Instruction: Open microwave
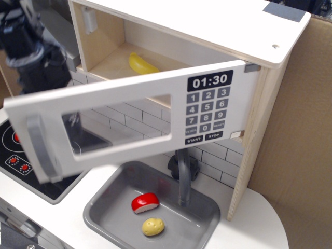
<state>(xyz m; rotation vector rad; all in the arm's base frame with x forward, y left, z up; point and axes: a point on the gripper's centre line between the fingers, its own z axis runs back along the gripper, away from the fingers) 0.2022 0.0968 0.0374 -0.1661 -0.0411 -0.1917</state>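
A blurred robot arm (pixel 31 49) stands at ten o'clock, its gripper's state impossible to tell. The microwave (pixel 197 57) fills the upper centre, its door (pixel 124 122) swung wide toward the camera, a banana (pixel 142 64) inside. Below, a sink (pixel 104 207).

The microwave (pixel 171 46) is pale wood with a white door (pixel 124 119), a grey handle (pixel 40 148) and a black clock display (pixel 209 80) over grey keys. A yellow item (pixel 142 64), perhaps a banana, lies inside. The wall (pixel 135 122) has white brick-pattern tiles. The black stove (pixel 15 161) shows red dials. The grey sink (pixel 111 199) holds a red-and-white piece (pixel 144 203) and a tan potato (pixel 153 226).
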